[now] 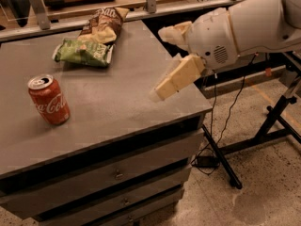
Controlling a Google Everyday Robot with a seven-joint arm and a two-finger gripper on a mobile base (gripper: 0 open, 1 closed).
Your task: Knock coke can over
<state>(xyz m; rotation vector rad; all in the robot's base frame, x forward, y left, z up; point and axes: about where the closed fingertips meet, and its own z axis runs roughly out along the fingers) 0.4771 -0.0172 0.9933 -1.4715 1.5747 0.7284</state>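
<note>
While coke can (48, 100) stands upright on grey cabinet top (117, 107) | gripper (158, 64) above top's edge, fingers (178, 76) spread | speckled floor (263, 187)

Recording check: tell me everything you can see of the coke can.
The coke can is a small red metal-looking can with white script and a silver top with a pull tab. It stands upright on the left front of the grey table, touching only the tabletop. The hand hovers open over the table's right side, well clear of it.
</note>
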